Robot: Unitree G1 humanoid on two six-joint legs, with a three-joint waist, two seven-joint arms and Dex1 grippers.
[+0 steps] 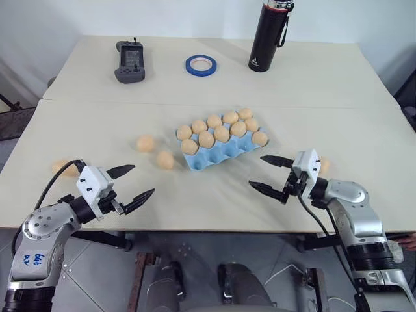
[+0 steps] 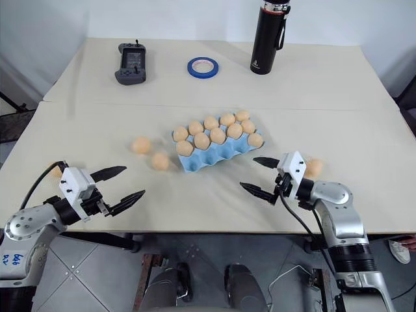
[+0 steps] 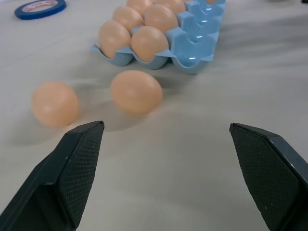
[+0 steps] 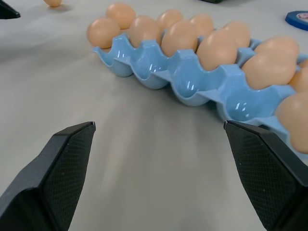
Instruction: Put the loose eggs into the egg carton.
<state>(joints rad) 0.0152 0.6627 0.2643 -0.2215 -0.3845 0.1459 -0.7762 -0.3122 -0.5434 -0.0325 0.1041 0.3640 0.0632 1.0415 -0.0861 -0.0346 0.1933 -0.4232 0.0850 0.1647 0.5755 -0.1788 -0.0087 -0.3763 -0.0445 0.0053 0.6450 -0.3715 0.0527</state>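
The light blue egg carton (image 1: 218,155) lies at mid-table, its two far rows filled with tan eggs and its near row of cups bare but for an egg at the right end. Two loose eggs (image 1: 145,143) (image 1: 165,160) rest just left of it. A third egg (image 1: 61,167) lies at the far left behind my left arm's cable. Another egg (image 2: 313,168) sits just behind my right gripper. My left gripper (image 1: 143,180) hovers open near the front edge, pointing toward the two eggs (image 3: 136,91). To the right of the carton (image 4: 192,84), my right gripper (image 1: 257,171) is open and faces its near row.
At the back of the table stand a black flask (image 1: 268,36), a blue tape ring (image 1: 201,64) and a dark handheld controller (image 1: 130,61). A seam between two tabletops runs across behind the carton. Both grippers are close to the table's front edge.
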